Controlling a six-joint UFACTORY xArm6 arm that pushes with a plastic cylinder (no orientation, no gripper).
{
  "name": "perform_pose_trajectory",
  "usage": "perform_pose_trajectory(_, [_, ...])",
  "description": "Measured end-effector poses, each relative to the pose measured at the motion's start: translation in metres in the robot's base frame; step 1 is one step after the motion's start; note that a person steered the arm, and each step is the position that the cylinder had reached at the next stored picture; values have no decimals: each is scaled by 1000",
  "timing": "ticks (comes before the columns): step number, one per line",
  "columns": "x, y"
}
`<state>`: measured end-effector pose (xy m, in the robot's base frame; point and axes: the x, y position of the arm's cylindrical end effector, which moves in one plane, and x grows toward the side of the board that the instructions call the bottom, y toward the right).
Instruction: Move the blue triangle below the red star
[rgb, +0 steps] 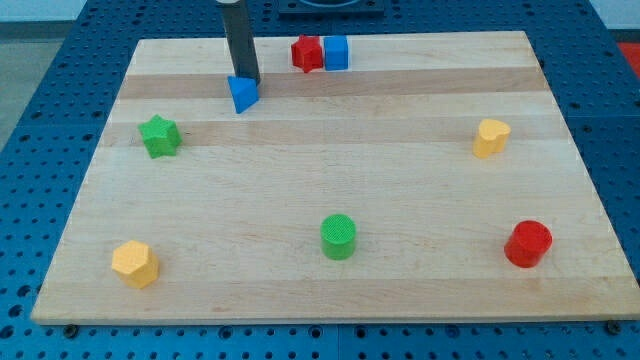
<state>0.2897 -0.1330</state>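
On the wooden bench (330, 180), a yellow hexagonal block (135, 264) sits near the view's bottom-left corner, with a green star (159, 136) above it. Further right, the rod's tip (247, 80) touches the side of the blue triangle (242, 94); the arm carries no jaws and grips nothing. A green cylinder (339, 236) stands low at centre. The red star (307, 53) abuts a blue cube (336, 52) at the top. A yellow block (490, 138) and red cylinder (527, 244) occupy the right.
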Motion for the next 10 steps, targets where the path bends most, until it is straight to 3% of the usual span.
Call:
perform_pose_trajectory(1, [0, -84])
perform_pose_trajectory(2, [15, -113])
perform_pose_trajectory(4, [43, -34])
perform_pose_trajectory(5, [6, 18])
perform_pose_trajectory(6, [-4, 53])
perform_pose_trajectory(8, [32, 57])
perform_pose_trajectory(10, [39, 82])
